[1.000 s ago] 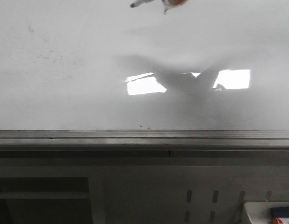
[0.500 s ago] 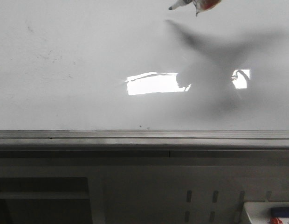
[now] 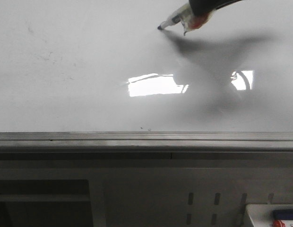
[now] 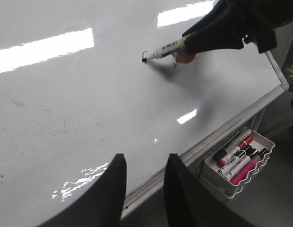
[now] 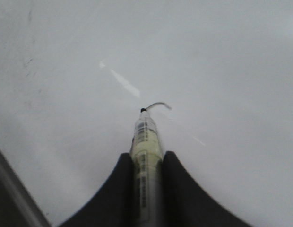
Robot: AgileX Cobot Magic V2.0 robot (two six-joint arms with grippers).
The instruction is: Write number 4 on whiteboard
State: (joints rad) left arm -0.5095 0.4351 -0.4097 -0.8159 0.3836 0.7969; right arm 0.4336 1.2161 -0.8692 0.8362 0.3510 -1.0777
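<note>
The number 4 (image 5: 157, 105) is so far only a short curved dark stroke on the whiteboard (image 3: 80, 71), right at the tip of the marker (image 5: 145, 156) your right gripper (image 5: 145, 163) holds. You can see in the right wrist view that its two dark fingers (image 5: 119, 189) are clamped on the marker's pale, printed barrel, one on each side, with the black tip touching the board at the end of that stroke. In the front view the marker (image 3: 177, 19) slants down from the upper edge toward the board's upper middle, and its shadow spreads just beside it. Your left gripper (image 4: 142, 179) hangs over the board's near edge with its fingers apart and nothing between them. Past the grey rail (image 3: 146, 137) along the board's lower edge, a white tray (image 4: 238, 163) holds several markers side by side, well apart from the stroke
</note>
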